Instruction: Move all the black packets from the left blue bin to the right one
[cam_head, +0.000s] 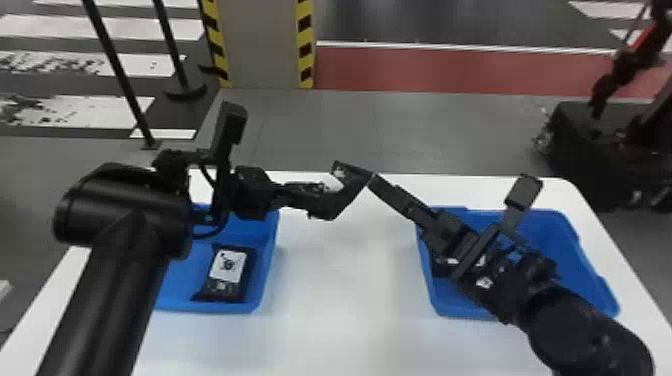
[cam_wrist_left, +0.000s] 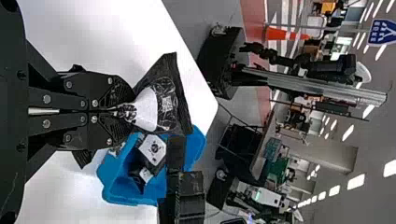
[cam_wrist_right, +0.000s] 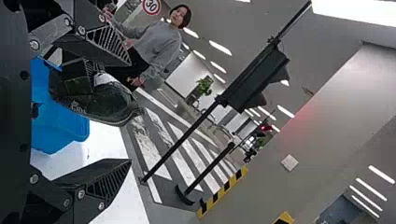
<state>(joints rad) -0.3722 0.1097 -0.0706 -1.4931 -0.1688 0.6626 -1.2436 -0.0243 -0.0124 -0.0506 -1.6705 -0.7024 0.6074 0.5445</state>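
Observation:
My left gripper (cam_head: 287, 194) is above the table between the bins, shut on a black packet (cam_head: 325, 202). In the left wrist view my left gripper (cam_wrist_left: 127, 111) pinches the end of this packet (cam_wrist_left: 173, 105). Close by, my right gripper (cam_head: 372, 179) has its tips at the packet's far end; in the right wrist view my right gripper (cam_wrist_right: 130, 113) stands open, the packet (cam_wrist_right: 112, 103) nearer its upper finger. Whether they touch I cannot tell. One black packet (cam_head: 227, 270) lies in the left blue bin (cam_head: 175, 296). The right blue bin (cam_head: 555, 225) holds black packets (cam_wrist_left: 152, 149).
The white table (cam_head: 345, 300) spreads between and in front of the bins. My right forearm passes over the right bin, my left arm over the left one. Beyond the table are a striped pillar (cam_head: 260, 45) and a black wheeled base (cam_head: 585, 145).

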